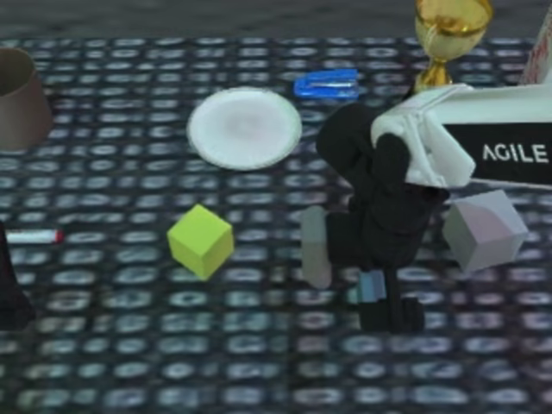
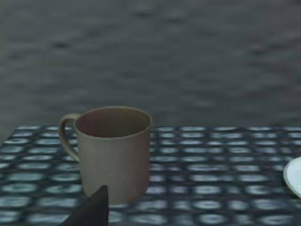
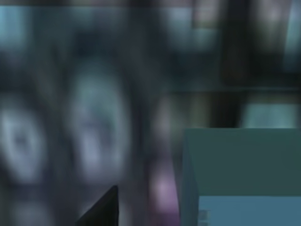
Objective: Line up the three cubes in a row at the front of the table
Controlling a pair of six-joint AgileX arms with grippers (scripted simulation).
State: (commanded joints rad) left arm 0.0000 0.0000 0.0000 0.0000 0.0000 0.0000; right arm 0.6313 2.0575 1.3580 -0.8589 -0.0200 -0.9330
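Beside the grey cube (image 1: 485,229), right gripper (image 1: 377,286) jaws are above the blue cube (image 1: 373,285); stapler (image 1: 326,84) behind.

Even, dim light with soft shadows under the yellow-green cube (image 1: 200,241); the right wrist view is heavily blurred, the table (image 3: 84,122) pattern smeared into pale blobs

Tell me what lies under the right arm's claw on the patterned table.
Under the right claw sits the small dull blue cube on the dark patterned table; only a sliver shows from above, while the wrist view shows its faces. The black claw covers the rest.
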